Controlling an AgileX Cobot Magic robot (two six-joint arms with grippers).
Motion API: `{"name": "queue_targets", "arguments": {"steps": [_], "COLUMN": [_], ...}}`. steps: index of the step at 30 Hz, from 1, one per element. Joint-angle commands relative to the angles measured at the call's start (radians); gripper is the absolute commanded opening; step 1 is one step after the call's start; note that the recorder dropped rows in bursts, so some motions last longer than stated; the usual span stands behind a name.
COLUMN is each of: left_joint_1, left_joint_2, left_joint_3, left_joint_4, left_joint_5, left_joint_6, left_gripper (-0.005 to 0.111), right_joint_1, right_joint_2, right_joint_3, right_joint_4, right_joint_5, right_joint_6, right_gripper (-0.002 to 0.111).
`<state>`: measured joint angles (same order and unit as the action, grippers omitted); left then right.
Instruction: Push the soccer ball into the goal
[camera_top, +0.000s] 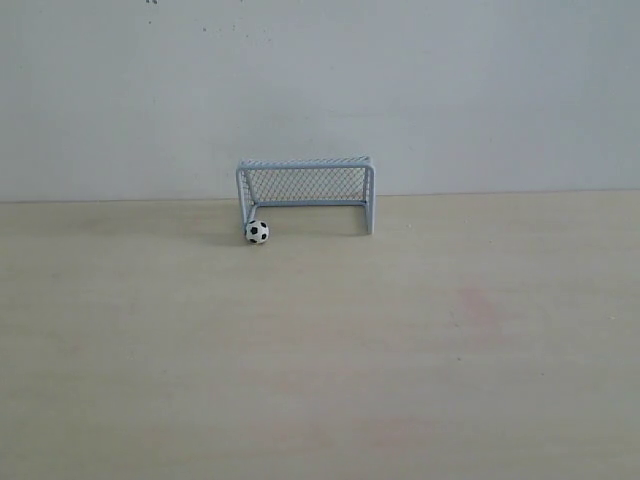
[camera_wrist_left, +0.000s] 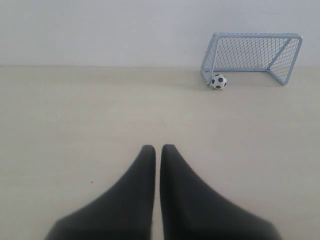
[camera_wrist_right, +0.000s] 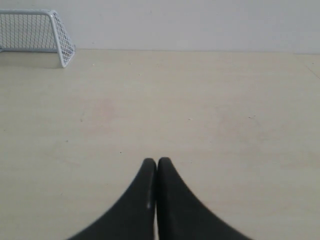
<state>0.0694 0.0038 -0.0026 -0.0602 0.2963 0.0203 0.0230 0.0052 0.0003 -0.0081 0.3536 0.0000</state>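
The soccer ball (camera_top: 257, 232) is found on the pale worktop (camera_top: 400, 350), right at the mouth of the goal (camera_top: 305, 165) and hard by its left front post. Whether ball and post touch cannot be told. It is not judged to be inside the net yet. The goal is set against the back wall (camera_top: 450, 90), with its open side facing the arms.

In the left wrist view the left fingers (camera_wrist_left: 147, 160) are seen drawn nearly together, only a thin slit between them and nothing held. In the right wrist view the right fingers (camera_wrist_right: 148, 170) are pressed shut, also empty. Both pairs are well apart from the ball, and neither arm shows in the exterior view.

The push is best given to the left arm, since the ball and goal are plainly framed from its wrist (the right wrist view catches only a corner of the goal and no ball at all). The fingers should be left closed, so that one blunt tip is presented. They should be lowered close to the worktop and brought up behind the ball from the front. A line slightly inward, away from the post, is advised, lest the ball be pinched against the tube or glanced off outside it. A slow, short stroke is called for. The ball can be expected to roll freely, and the light frame would probably be shifted by any knock.
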Motion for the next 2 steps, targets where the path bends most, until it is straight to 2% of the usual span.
{"name": "queue_targets", "arguments": {"steps": [1, 2], "left_joint_1": [-0.008, -0.008], "left_joint_2": [-0.004, -0.004], "left_joint_3": [0.003, 0.003], "left_joint_4": [-0.011, -0.011], "left_joint_5": [0.0, 0.0], "left_joint_6": [-0.007, -0.007], "left_gripper": [0.004, 0.004], "right_joint_1": [-0.003, -0.003], "right_joint_2": [-0.005, -0.005], "right_joint_3": [0.0, 0.0], "right_joint_4": [0.002, 0.002], "right_joint_5": [-0.006, -0.006], "right_joint_6": [0.0, 0.0], "right_gripper": [0.0, 0.0]}}
